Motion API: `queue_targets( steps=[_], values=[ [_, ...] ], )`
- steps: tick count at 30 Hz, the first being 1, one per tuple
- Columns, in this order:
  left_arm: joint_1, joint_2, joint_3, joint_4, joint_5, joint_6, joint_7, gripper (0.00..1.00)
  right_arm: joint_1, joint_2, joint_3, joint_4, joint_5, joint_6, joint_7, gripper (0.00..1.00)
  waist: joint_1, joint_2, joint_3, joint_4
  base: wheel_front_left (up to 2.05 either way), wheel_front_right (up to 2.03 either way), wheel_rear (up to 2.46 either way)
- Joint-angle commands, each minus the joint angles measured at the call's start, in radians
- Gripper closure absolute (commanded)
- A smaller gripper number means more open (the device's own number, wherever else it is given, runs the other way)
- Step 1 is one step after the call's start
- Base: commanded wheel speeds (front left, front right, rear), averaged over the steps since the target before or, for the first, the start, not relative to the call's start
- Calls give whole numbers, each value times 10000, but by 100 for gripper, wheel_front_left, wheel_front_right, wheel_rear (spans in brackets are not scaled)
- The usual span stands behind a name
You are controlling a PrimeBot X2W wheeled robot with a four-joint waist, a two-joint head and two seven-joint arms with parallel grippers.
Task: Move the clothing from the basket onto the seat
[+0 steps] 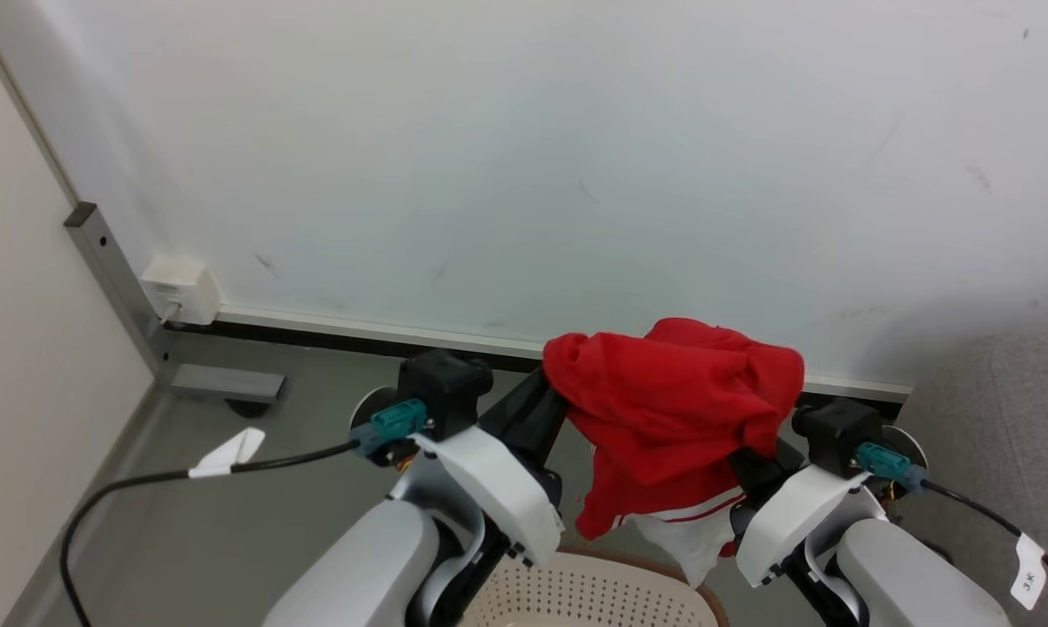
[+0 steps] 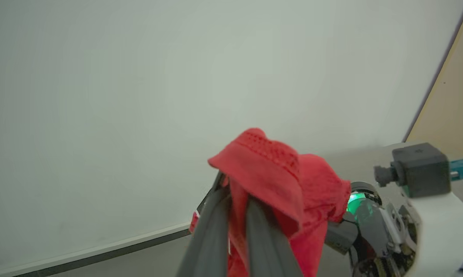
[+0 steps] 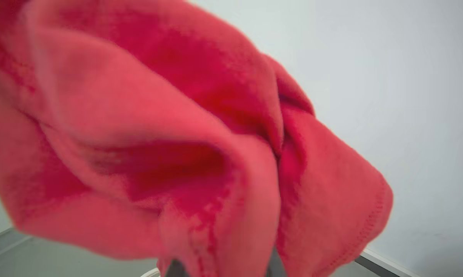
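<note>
Clothing (image 1: pixel 672 401) in bright red is hanging in the air between the robot's two arms, clear of the basket (image 1: pixel 576 596) and bunching into a loose mound against the white wall (image 1: pixel 576 131). Its lower tail, showing a white panel and red-and-white striped trim, is dangling just above the basket's brown far rim without visibly touching it. The left end effector (image 2: pixel 237 200) is clenching a fold of the red fabric, with the cloth running down between its two dark fingers (image 2: pixel 210 231) and flopping over their tips like a hood. The right end effector (image 1: pixel 753 466) is reaching up under the opposite side of the bundle. Its fingers are disappearing beneath the fabric, and in its own wrist view blurred red cloth is covering nearly all of them, but it is gripping the garment, not merely propping it. The cream basket, perforated with rows of small round holes, is sitting low between the two forearms. The seat (image 1: pixel 1003 418), grey and woven, is showing at the right edge of the grey floor (image 1: pixel 228 540), close to the wall and well apart from the clothing. A white socket box (image 1: pixel 180 290) is sitting near the floor's far left corner beside a grey metal post (image 1: pixel 106 252), and a black cable (image 1: pixel 141 482) is trailing from the left wrist.
</note>
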Motion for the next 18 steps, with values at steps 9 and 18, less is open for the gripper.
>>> queue_targets(
  steps=[9, 18],
  values=[
    [1057, 271, -59, 184, -384, -10, -284, 0, 870, -328, -1570, -1160, -745, -25, -1, 100, 0, 0, 87, -630, 0, 0, 0],
    [1296, 526, -240, 333, -55, -13, -731, 0, 1200, -803, -2422, -1930, -1290, -25, -2, 100, 0, 0, 201, -1634, 0, 0, 0]
  ],
)
